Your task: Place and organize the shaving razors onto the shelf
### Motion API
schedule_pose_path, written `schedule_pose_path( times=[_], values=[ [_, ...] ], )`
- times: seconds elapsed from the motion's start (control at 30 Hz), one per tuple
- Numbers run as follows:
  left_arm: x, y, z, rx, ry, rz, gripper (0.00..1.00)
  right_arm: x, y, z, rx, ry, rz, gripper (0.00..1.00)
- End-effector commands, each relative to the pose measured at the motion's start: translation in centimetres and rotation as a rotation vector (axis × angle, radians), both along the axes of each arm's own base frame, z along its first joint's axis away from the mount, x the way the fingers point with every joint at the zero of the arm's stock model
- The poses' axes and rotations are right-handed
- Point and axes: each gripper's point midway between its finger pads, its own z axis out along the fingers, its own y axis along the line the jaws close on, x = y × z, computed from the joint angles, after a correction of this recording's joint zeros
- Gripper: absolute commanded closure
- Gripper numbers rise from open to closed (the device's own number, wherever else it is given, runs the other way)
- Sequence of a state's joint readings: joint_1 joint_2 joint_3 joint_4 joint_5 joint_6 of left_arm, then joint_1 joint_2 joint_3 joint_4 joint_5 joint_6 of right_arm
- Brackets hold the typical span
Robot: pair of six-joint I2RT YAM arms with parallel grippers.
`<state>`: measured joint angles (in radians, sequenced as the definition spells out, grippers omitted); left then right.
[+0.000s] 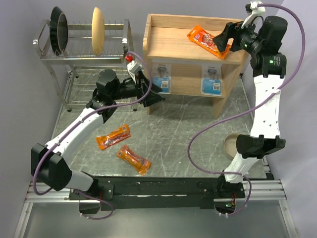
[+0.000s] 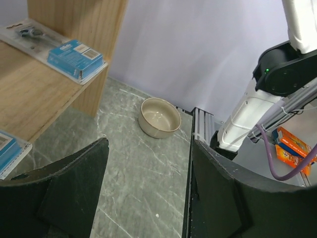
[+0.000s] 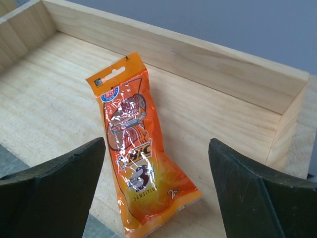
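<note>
Five razors: three are sitting on the shelf point(image 1: 195, 62), and two loose packs point(image 1: 113, 137) are lying on the table point(image 1: 198, 124) by the left arm.
Top tier: the orange pack point(image 3: 141, 148) is lying flat but askew, with its near end close to the front edge.
Lower tier: the left card point(image 1: 162, 78) and right card point(image 1: 212, 80) are lying flat, their blue ends poking past the front edge.
Right gripper point(image 1: 224, 37): released and gripping nothing. Jaws are standing wide, straddling the orange pack's near end.
Left gripper point(image 2: 148, 163): also released and empty, hovering just off the lower tier beside the left card.
Step, my read: the right arm is about to grip the orange pack again.
Doing it well: I'd be lifting straight up before pulling back, so no finger is dragging the film toward the edge. If squaring is wanted, I'd be nudging the near end inward once re-gripped.
Unclear: the wrist view is cutting off the pack's bottom corner, so I can't tell if it's overhanging.
Next: the left arm is looking best placed for the loose packs.
</note>
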<state>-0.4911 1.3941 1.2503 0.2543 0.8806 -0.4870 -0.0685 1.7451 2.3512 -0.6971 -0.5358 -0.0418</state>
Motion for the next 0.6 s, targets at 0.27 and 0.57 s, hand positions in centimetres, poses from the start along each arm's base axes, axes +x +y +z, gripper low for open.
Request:
schedule_pose_path(
  times=[0.27,0.57],
  values=[
    [1.0,0.0,0.8,-0.031,-0.026,0.021,0.26,-1.1,-0.1,-4.1,-0.101,0.172,-0.076,0.12],
    [0.5,1.0,1.0,-0.045,-0.023,0.039,0.26,-1.5,0.1,-5.5,-0.114,0.223,-0.182,0.41]
  ],
)
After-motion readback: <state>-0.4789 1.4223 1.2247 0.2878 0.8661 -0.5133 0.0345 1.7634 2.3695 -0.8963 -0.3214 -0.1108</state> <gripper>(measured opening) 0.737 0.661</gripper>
